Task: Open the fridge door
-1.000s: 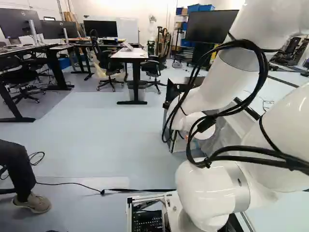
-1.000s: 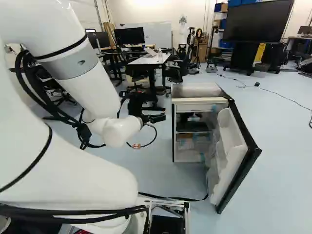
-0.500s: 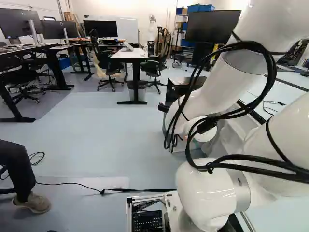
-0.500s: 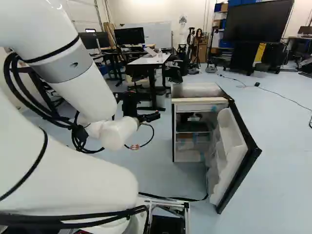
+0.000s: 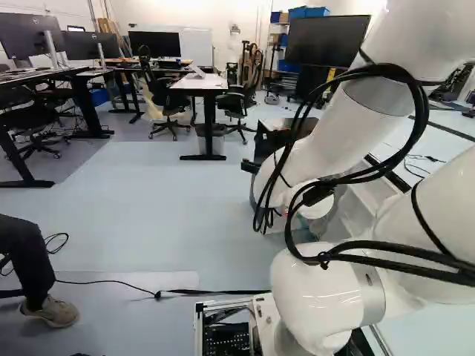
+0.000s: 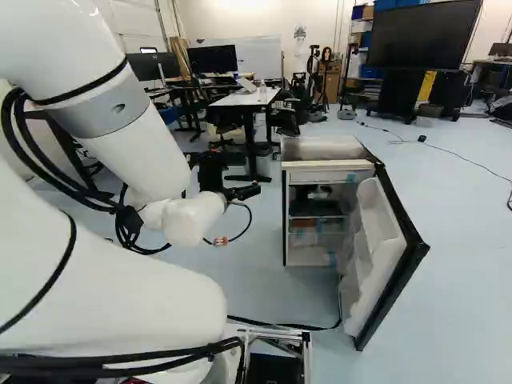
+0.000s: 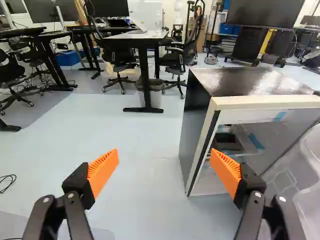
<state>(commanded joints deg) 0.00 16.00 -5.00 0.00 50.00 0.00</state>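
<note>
The fridge (image 6: 324, 152) stands right of the middle in the right base view, its door (image 6: 384, 256) swung wide open and the shelves inside showing. Just left of the fridge there is my gripper (image 6: 250, 192), clear of the door. In the wrist view the gripper (image 7: 164, 172) has its two orange-padded fingers spread wide with nothing held between them. Ahead of it and to one side is the fridge body (image 7: 200, 115); one finger overlaps the view of its opening. Part of the door's inner side (image 7: 305, 175) shows beyond that same finger.
A black cable (image 6: 288, 326) lies on the floor between base and fridge. Farther off are a white-topped table (image 5: 200, 83), office chairs (image 5: 169, 104), desks and a large screen (image 6: 424, 34). A seated person's leg (image 5: 26, 259) is at the left of the left base view.
The arm has shifted a little, drawing the gripper back and slightly to the left in the right base view. The base, fridge and door have not moved.
</note>
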